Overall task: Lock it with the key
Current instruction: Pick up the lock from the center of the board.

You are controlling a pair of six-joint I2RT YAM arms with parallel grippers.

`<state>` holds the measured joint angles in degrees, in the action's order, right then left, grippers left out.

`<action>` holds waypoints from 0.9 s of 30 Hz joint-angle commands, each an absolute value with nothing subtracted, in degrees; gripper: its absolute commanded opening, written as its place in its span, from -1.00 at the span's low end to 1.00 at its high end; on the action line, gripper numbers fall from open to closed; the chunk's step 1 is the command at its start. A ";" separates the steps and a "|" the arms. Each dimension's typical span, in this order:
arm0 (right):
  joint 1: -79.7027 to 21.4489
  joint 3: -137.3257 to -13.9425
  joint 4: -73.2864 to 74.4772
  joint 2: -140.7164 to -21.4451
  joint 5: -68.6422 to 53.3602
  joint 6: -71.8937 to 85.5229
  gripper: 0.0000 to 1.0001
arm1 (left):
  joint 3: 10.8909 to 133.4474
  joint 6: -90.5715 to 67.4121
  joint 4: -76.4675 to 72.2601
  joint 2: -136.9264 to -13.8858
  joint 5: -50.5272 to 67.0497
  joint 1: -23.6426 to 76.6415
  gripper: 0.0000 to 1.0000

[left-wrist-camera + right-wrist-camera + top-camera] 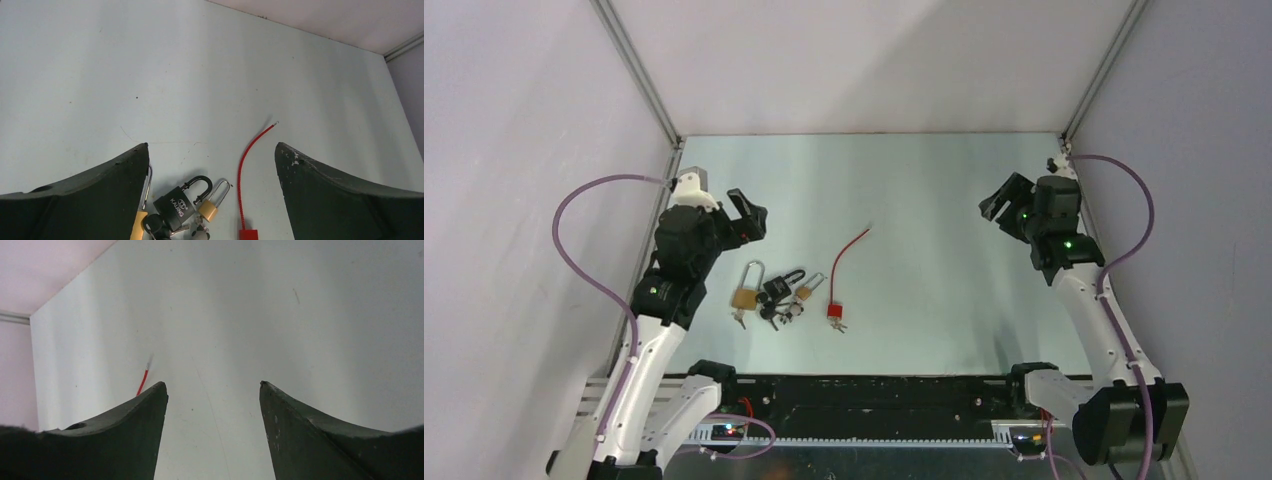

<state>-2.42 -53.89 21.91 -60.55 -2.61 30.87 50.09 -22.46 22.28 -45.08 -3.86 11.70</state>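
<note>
Starting at the near side of the worktop [924,330], the locks lie in a tight cluster left of centre. There is a tall brass padlock [745,293], a black padlock [779,286] and a small brass padlock [806,291]. The keys [771,316] are bunched against their near ends; which key fits which lock is too small to tell. Just right of the cluster sits the red lock body [835,311], with its red cable [849,250] running away towards the far right.

Only the tall brass padlock has its long axis running roughly near to far; the other two lie diagonally, shackles pointing to the far right.

A little farther out and slightly left hover the left fingers [746,210], spread wide and holding nothing. In the left wrist view the cluster sits at the bottom edge of the gap between them. The keys and locks therefore lie below and back towards that arm's base, not ahead of it, and reaching them would likely call for drawing back and lowering.

Farther still, well apart on the right side, the right fingers [996,203] are also parted and empty. Their camera catches only the cable's tip, so the left arm is plainly the nearer one.
</note>
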 commanded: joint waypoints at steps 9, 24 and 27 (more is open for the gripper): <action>-8.48 -54.71 20.67 -66.77 -4.96 32.43 0.44 | 50.03 -26.15 21.22 -41.08 -5.67 11.37 0.99; -43.81 -58.91 19.98 -82.95 13.63 37.01 0.35 | 48.66 -26.18 21.40 -40.58 -3.78 11.38 0.99; -49.42 -62.55 20.29 -87.58 17.94 40.11 0.33 | 48.03 -26.80 21.49 -39.83 -4.52 11.42 0.99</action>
